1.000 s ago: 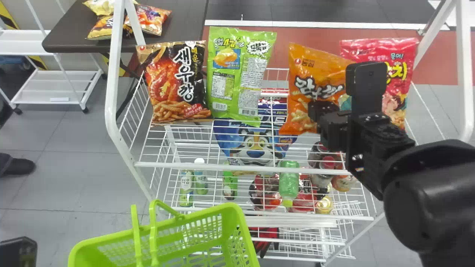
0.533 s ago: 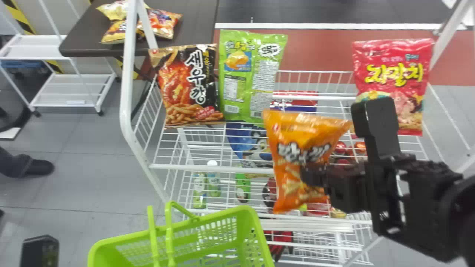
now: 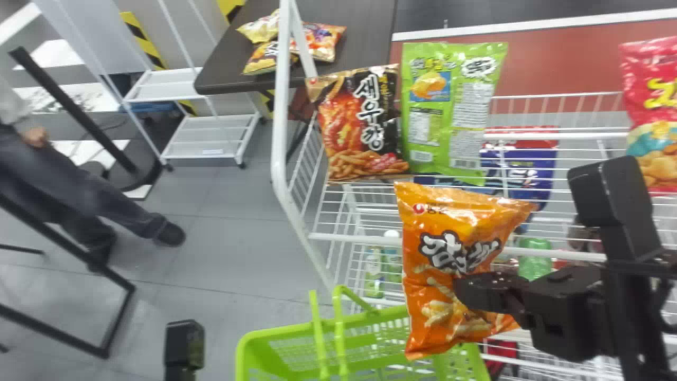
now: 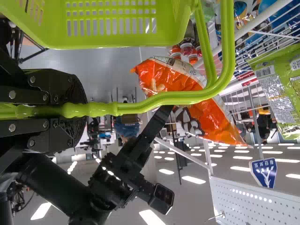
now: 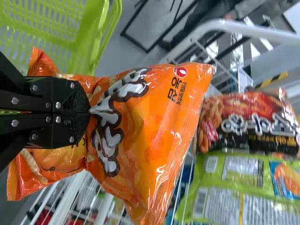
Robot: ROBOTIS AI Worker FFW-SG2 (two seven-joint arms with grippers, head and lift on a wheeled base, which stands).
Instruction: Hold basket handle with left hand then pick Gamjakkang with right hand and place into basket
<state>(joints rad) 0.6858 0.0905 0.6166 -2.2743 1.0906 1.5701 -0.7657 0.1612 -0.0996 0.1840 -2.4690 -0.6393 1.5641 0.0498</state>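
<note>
At the bottom edge of the head view, left of the basket (image 3: 275, 333), part of the left gripper (image 3: 184, 344) pokes up. Left wrist view: left gripper (image 4: 84, 110) has its fingers closed round the basket handle (image 4: 164, 99), a pair of green bars side by side.

Right gripper (image 3: 468, 291) is right of the handle, fingers pinching the Gamjakkang (image 3: 433, 222) at its lower half. Right wrist view agrees: fingers pressed together on a crease, bag bunched up around them, print upright in the head view. Bag's low end overlaps the basket's right part in the head view; probably hanging just above the rim, but depth is hard to call.

Behind that, white wire rack (image 3: 365, 239). Top level, left to right: black-and-red snack bag (image 3: 365, 127), green bag (image 3: 449, 111) right beside it, then a wide gap to a pink bag (image 3: 656, 106) at the view's right edge. Small bottles (image 3: 374, 275) lower down.

Farther back, dark desk (image 3: 370, 26) with a cluster of small snack bags (image 3: 320, 42); white trolley (image 3: 211, 143) left of it.
</note>
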